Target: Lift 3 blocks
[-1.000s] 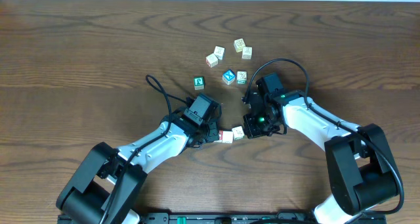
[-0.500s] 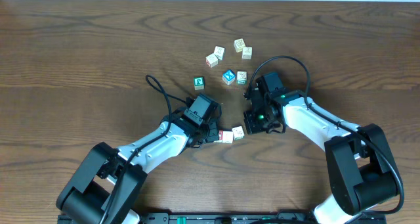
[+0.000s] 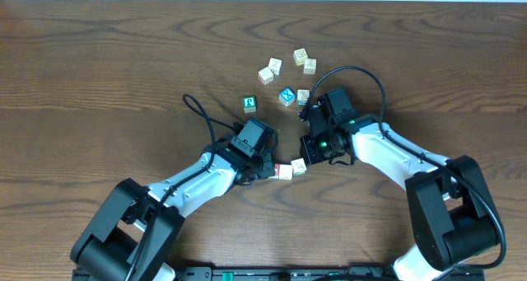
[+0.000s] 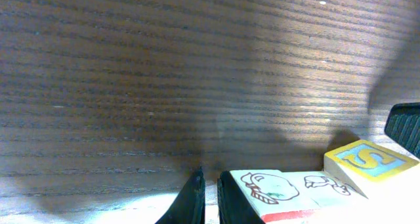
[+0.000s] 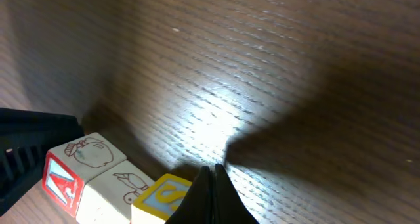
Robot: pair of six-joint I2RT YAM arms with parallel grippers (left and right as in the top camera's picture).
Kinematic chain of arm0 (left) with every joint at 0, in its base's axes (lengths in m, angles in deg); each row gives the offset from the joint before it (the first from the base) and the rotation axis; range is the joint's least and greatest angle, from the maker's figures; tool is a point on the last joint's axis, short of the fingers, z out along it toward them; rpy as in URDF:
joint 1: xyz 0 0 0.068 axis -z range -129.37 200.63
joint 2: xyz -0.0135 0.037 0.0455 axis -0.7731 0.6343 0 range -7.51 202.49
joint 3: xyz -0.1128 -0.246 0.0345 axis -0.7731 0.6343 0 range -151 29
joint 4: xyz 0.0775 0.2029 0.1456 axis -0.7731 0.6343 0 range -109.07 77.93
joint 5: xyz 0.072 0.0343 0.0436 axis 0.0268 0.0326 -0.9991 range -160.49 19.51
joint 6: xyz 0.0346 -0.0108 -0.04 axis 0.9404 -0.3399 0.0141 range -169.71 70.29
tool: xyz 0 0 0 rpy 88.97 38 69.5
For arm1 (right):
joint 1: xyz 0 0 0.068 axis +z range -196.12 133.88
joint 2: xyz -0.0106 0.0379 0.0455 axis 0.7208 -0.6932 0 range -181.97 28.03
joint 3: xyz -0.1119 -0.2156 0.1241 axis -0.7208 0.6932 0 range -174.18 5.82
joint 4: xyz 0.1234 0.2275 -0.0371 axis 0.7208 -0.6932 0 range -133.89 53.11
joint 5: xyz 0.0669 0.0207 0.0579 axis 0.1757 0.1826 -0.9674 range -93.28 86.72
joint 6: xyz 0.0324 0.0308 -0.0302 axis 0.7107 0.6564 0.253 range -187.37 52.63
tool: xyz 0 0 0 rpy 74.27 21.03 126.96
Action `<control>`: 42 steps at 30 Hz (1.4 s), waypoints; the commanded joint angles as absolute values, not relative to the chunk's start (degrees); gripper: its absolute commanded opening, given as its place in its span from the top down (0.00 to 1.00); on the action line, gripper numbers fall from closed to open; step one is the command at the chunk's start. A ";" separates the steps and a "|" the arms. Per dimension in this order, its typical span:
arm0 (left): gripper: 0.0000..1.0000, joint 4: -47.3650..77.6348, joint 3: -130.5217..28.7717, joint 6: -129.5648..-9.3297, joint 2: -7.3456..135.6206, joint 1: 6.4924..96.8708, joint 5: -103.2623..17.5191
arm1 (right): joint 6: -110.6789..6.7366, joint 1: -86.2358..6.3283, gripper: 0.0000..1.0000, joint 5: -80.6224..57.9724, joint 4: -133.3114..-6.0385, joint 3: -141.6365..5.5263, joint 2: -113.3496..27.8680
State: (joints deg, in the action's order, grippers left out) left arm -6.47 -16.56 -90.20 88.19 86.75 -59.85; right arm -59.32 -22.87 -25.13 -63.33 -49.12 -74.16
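Note:
Three blocks stand in a tight row. In the right wrist view they are a red-faced block (image 5: 60,179) with a white letter, a cream block (image 5: 118,182) with a line drawing, and a yellow-bordered blue block (image 5: 161,196). My left gripper (image 4: 210,199) is shut on nothing; its right finger's outer side lies against the red-faced block (image 4: 272,192). At the other end, my shut right gripper (image 5: 211,184) touches the yellow-bordered block (image 4: 369,162). Overhead, three blocks (image 3: 283,171) (image 3: 299,166) show between the left gripper (image 3: 270,170) and right gripper (image 3: 307,154). The row is on the table.
Loose cubes lie farther back: a green-faced cube (image 3: 249,104), a blue-faced cube (image 3: 286,95) with a pale cube (image 3: 303,95) beside it, and several pale cubes (image 3: 275,65) behind. A black cable loop (image 3: 198,112) lies left of the left arm.
The right arm's wrist has shifted back and slightly left in the overhead view. The left arm and the visible blocks have stayed where they were.

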 commanded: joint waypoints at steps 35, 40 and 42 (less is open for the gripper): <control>0.90 -6.30 -16.21 -90.31 88.52 86.77 -59.57 | -60.32 -22.54 0.99 -22.83 -66.32 -48.92 -74.27; 0.90 -6.30 -16.21 -90.31 88.52 86.77 -59.57 | -59.69 -22.54 0.99 -23.79 -64.51 -48.92 -74.27; 0.90 -6.32 -16.21 -90.33 88.52 86.77 -59.57 | -59.71 -22.52 0.99 -25.30 -64.42 -48.92 -74.27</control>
State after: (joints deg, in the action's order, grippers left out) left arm -6.47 -16.56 -90.20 88.19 86.75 -59.85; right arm -60.17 -22.85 -23.75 -64.62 -49.12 -74.16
